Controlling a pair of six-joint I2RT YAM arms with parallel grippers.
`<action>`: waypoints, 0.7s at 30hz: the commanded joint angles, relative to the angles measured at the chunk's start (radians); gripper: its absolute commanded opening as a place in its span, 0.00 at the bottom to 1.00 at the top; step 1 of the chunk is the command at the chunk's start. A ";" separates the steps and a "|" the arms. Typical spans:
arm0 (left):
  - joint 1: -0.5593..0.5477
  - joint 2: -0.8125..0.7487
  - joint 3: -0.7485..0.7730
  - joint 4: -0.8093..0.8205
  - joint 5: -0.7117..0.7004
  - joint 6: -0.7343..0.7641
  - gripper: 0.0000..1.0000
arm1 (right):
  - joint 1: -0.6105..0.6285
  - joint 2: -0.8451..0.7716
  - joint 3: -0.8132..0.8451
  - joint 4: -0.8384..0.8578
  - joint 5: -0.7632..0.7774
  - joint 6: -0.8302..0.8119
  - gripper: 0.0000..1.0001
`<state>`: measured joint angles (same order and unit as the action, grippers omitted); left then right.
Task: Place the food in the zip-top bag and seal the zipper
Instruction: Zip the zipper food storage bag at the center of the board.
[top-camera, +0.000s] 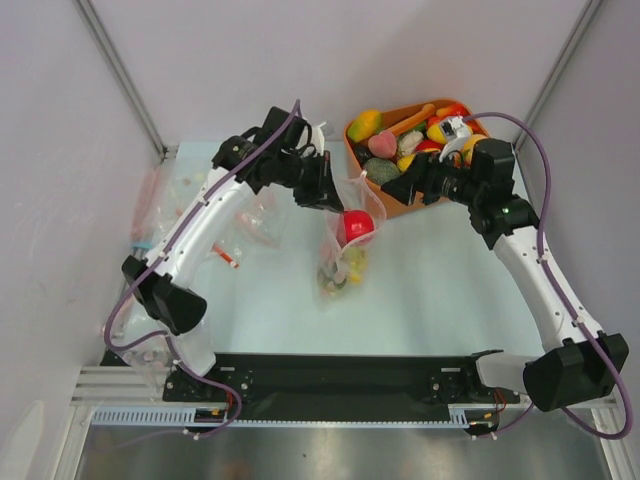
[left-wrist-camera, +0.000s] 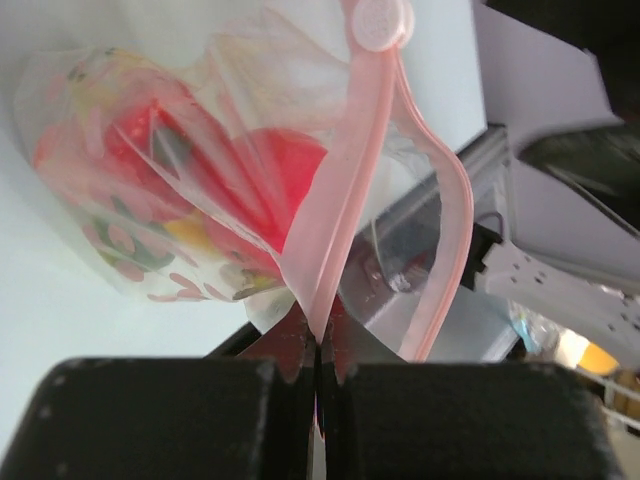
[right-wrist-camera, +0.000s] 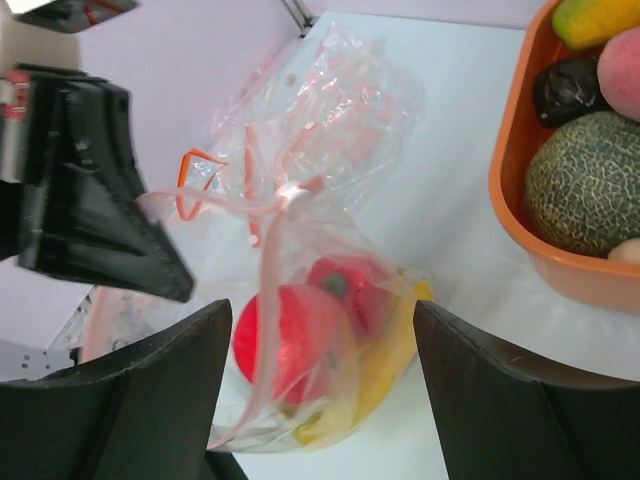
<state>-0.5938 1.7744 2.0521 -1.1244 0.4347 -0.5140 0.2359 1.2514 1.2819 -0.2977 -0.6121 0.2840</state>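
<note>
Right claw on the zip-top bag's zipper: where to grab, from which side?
Probably the free end of the zipper by the slider, clear of the left claw. Bring the open right claw in from the side of the orange tub, jaws across the strip: it's raised and flat, while the zip-top bag bulges with food.

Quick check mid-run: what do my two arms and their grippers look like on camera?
Both the left arm and the right arm have white links with black joint housings and black bases. A thin purple cable runs along each. The left gripper and the right gripper have blocky matte-black fingers. No markings are legible.
</note>
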 joint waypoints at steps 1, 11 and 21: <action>-0.009 -0.111 -0.058 0.126 0.205 0.035 0.00 | -0.023 -0.021 -0.038 0.066 -0.104 -0.063 0.78; -0.043 -0.355 -0.375 0.290 0.372 0.100 0.00 | -0.073 -0.145 -0.369 0.491 -0.339 -0.063 0.88; -0.119 -0.380 -0.385 0.230 0.332 0.276 0.00 | -0.017 -0.150 -0.421 0.683 -0.589 -0.132 0.90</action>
<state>-0.6746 1.4006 1.6360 -0.9257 0.7532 -0.3294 0.1852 1.1339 0.8570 0.2581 -1.0893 0.2054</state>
